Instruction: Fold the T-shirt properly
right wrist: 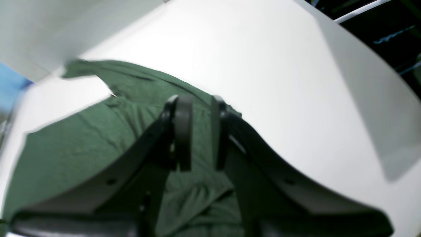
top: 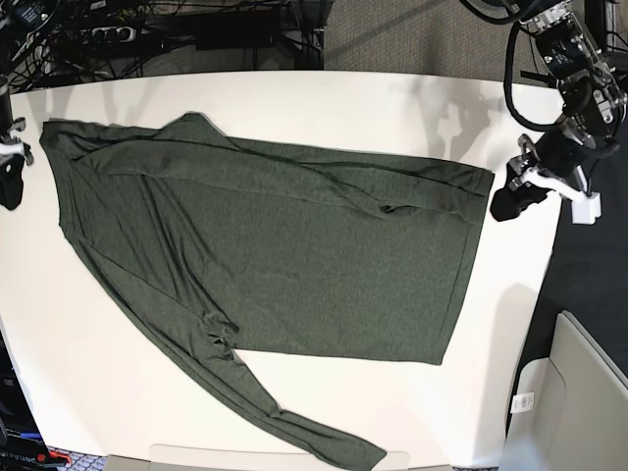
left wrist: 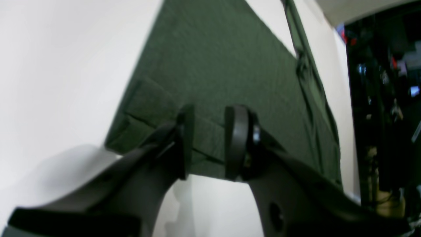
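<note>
Pincers parted and grasping nothing: the left pincer point(top: 502, 203) hovers off the table's point(top: 294, 98) 3 o'clock edge, just beside the hem corner of the dark olive-green long-sleeved knit T-shirt point(top: 285, 255); the right pincer point(top: 10, 186) waits at 9 o'clock by the shoulder. Garment's long axis runs between them.

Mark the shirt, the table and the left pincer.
shirt point(top: 294, 255), base view, middle of the body panel.
table point(top: 324, 108), base view, bare white top beyond the shirt.
left pincer point(left wrist: 209, 144), left wrist view, gap midway between its fingertips, over the shirt's corner.
</note>
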